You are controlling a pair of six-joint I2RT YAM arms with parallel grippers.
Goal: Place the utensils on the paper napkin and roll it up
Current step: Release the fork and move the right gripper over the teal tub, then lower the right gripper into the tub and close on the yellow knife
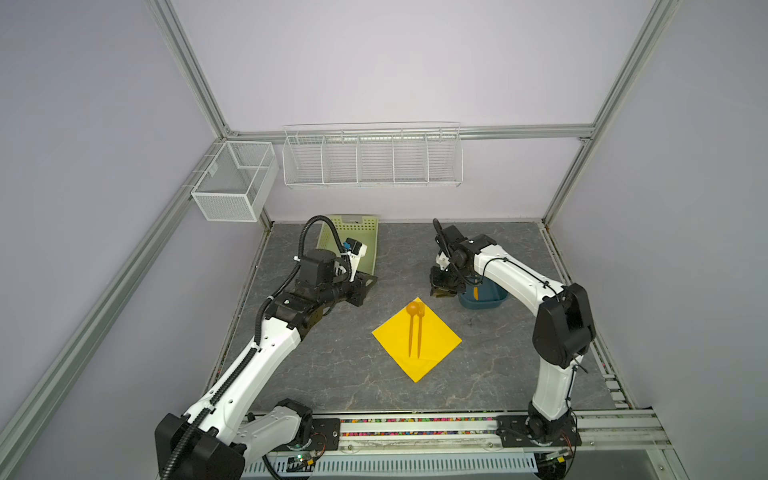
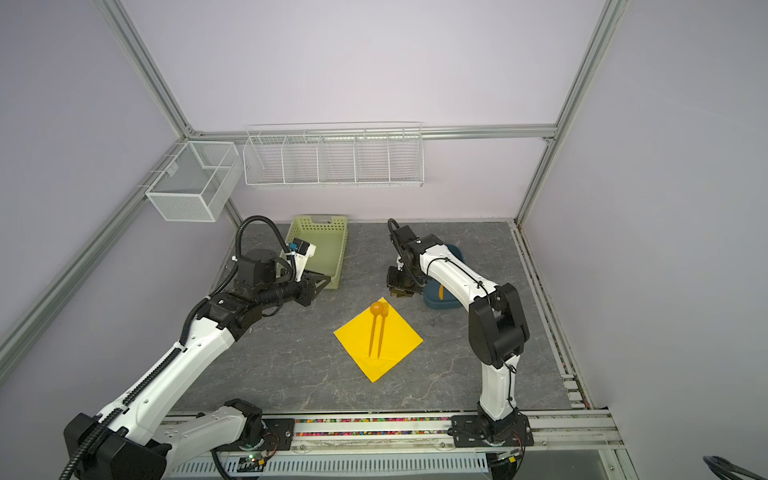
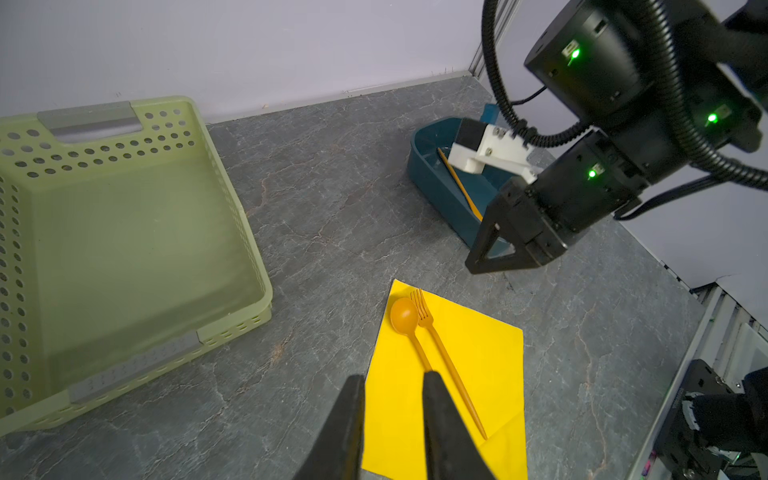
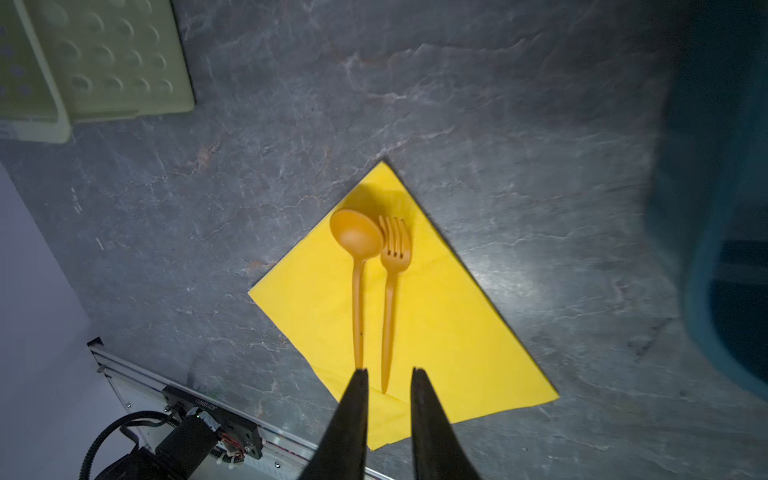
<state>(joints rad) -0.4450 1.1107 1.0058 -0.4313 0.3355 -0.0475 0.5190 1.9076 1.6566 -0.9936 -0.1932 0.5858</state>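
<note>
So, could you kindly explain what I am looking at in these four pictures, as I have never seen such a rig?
These are two robot arms mounted along the near edge of a grey tabletop. Two pictures come from two cameras overhead, looking down on everything. The other two come from small cameras on each arm's wrist, looking along its black pincer, the end effector. On the tabletop lies a yellow paper napkin with an orange spoon and fork side by side on it. Further back stand an empty green basket and a blue tub holding a third orange utensil. The left end effector and right end effector both hang above the table, fingers slightly apart, holding nothing.
</note>
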